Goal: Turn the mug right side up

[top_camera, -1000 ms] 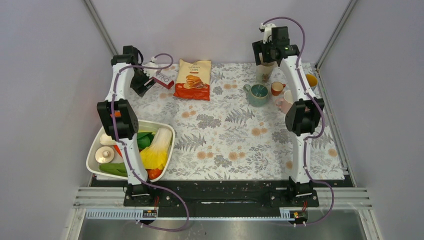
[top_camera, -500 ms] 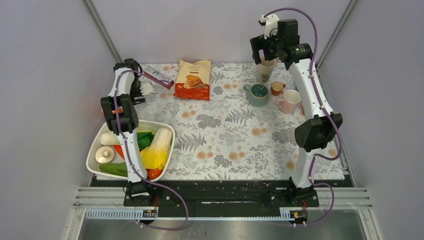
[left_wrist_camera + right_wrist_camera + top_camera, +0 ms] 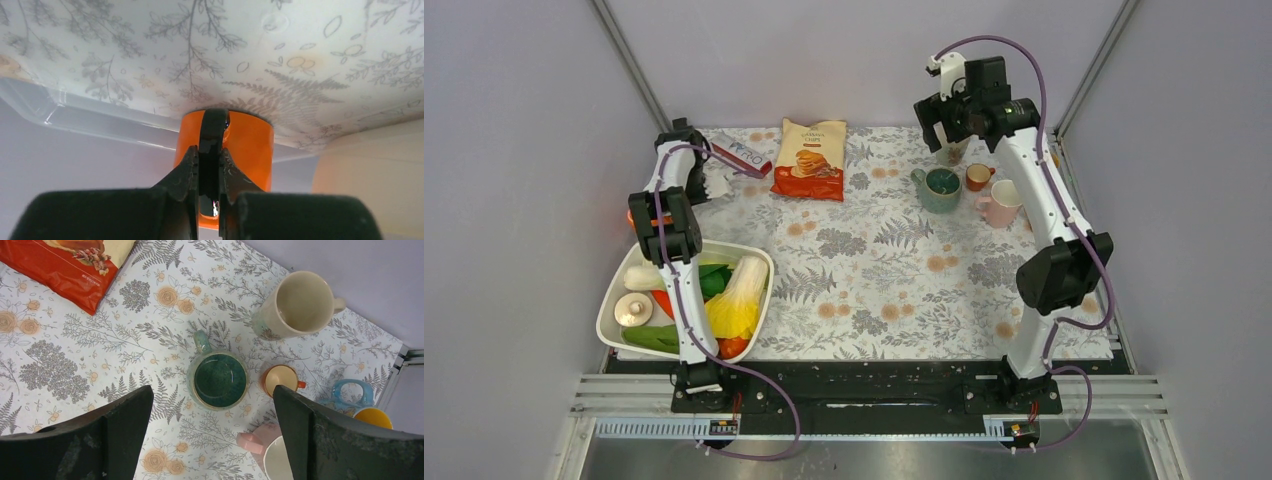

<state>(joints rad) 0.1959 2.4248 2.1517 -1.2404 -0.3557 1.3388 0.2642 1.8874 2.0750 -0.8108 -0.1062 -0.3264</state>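
An orange mug (image 3: 250, 150) with a black handle (image 3: 213, 125) fills the middle of the left wrist view, one end resting against the floral tablecloth (image 3: 280, 60). My left gripper (image 3: 210, 150) is shut on that handle, one finger on each side. From above, only a sliver of the orange mug (image 3: 632, 216) shows beside the left arm at the table's left edge. Which end of the mug is down cannot be told. My right gripper (image 3: 212, 390) hangs open high over the back right cluster of cups, holding nothing.
Upright under the right gripper stand a green mug (image 3: 220, 380), a tall cream mug (image 3: 300, 302), a small orange cup (image 3: 281, 380), a pink mug (image 3: 272, 455) and a blue mug (image 3: 357, 395). A chips bag (image 3: 810, 160) lies at the back. A white vegetable tray (image 3: 614, 300) sits front left.
My left gripper has closed on the mug's handle after drawing back toward the table's left edge. The right arm has risen and swung slightly left above the cups.
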